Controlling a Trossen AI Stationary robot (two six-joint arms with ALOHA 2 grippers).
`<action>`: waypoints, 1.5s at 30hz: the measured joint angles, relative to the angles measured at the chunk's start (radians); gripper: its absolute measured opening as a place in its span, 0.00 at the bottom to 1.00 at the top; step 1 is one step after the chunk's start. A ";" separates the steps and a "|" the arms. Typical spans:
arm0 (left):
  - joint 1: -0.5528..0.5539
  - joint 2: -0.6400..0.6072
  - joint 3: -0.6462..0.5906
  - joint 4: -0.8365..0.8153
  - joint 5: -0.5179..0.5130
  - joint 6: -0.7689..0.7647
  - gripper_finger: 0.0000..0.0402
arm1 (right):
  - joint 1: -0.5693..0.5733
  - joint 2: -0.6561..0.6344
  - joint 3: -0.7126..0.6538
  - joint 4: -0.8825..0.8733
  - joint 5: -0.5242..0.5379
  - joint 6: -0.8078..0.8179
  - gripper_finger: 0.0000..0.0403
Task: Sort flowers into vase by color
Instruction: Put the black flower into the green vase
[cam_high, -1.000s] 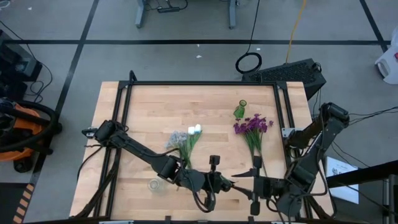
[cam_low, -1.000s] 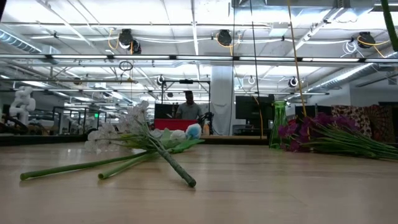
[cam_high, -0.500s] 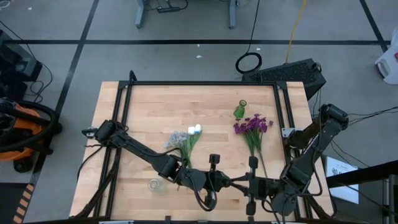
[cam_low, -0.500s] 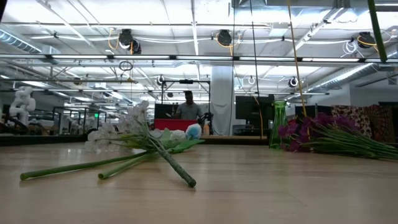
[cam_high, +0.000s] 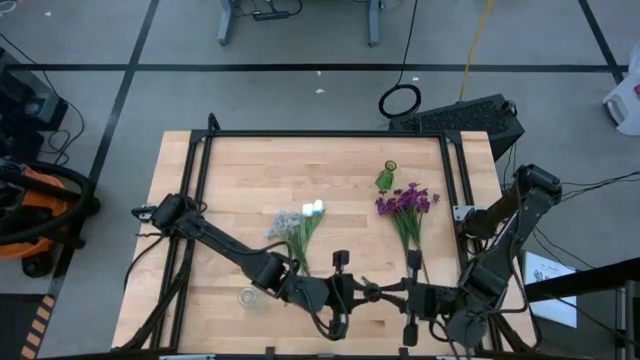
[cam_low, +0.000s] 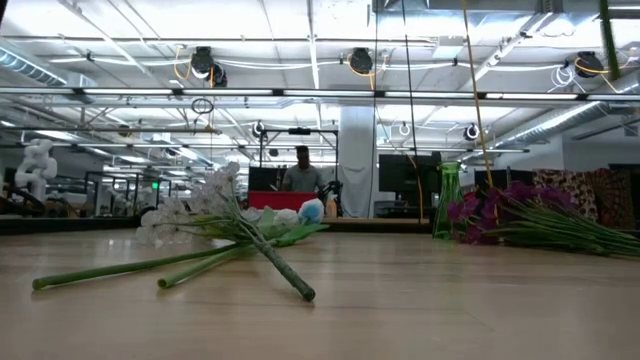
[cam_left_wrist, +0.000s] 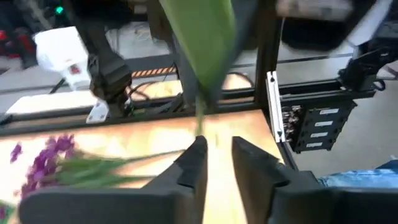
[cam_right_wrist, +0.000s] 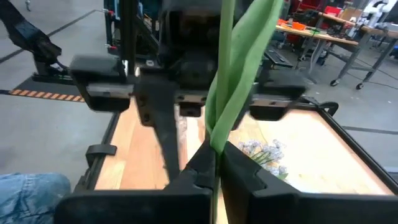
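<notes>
Right claw (cam_right_wrist: 214, 163) clamped on green stem (cam_right_wrist: 227, 87), left claw (cam_left_wrist: 214, 163) parted facing it, purple flowers (cam_high: 405, 202) beside green vase (cam_high: 386, 177)

The pale butcher-block wooden tabletop (cam_high: 250, 170) looks smooth and satin, framed by matt black metal rails (cam_high: 325, 134). The small green vase (cam_low: 447, 200) at centre right appears glossy, translucent glass.

Place: robotics lab / workshop | Evidence: concrete floor (cam_high: 300, 90) with tape lines, bare ceiling (cam_low: 300, 40) with ducts and strip lights, workbenches (cam_right_wrist: 323, 37), monitors (cam_low: 400, 170), person (cam_low: 303, 172) at a desk behind the table (cam_high: 250, 170)
</notes>
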 joint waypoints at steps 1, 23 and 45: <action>-0.005 0.000 0.000 -0.008 -0.029 -0.016 0.26 | 0.006 -0.012 0.000 -0.006 0.000 0.000 0.01; 0.028 -0.009 -0.001 -0.168 -0.232 0.057 0.41 | -0.083 -0.306 0.000 -0.103 0.167 -0.212 0.01; 0.352 -0.092 -0.129 -0.038 0.209 0.133 0.41 | -0.656 -0.460 0.000 -0.206 -0.346 -0.364 0.00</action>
